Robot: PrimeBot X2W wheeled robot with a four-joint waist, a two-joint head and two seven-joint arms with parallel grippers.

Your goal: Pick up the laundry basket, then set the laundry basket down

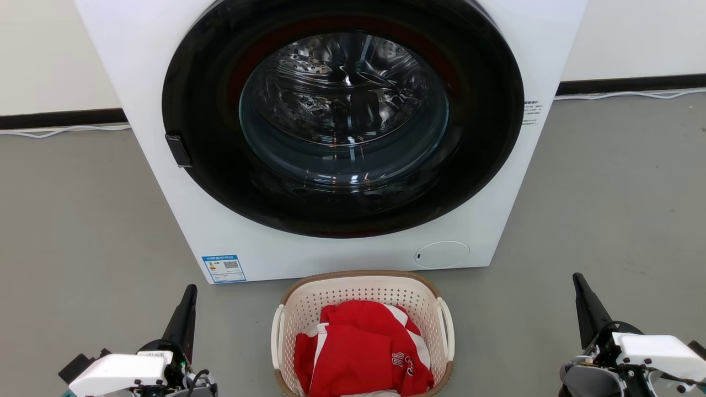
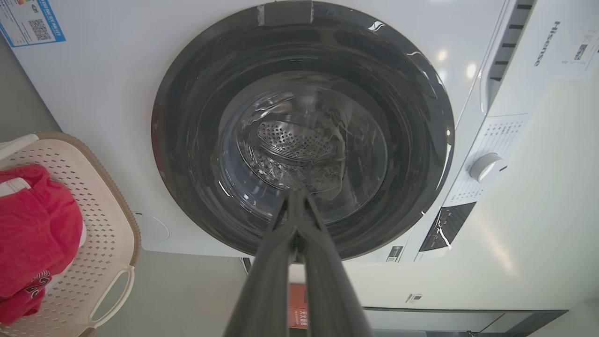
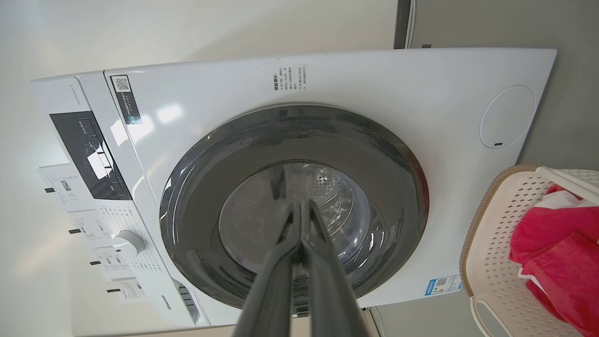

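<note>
While the laundry basket [image 1: 358, 292] stands just before the washing machine [image 1: 138, 82], left gripper [image 1: 190, 292] and right gripper [image 1: 577, 279] flank it, well apart, closed, empty.

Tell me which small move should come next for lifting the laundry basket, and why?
Probably open both end effectors first. The left end effector and right end effector have their fingers pressed together, and each stands apart from the laundry basket, which sits on the floor between them. Its side handles are free, so open fingers could then close on them.
</note>
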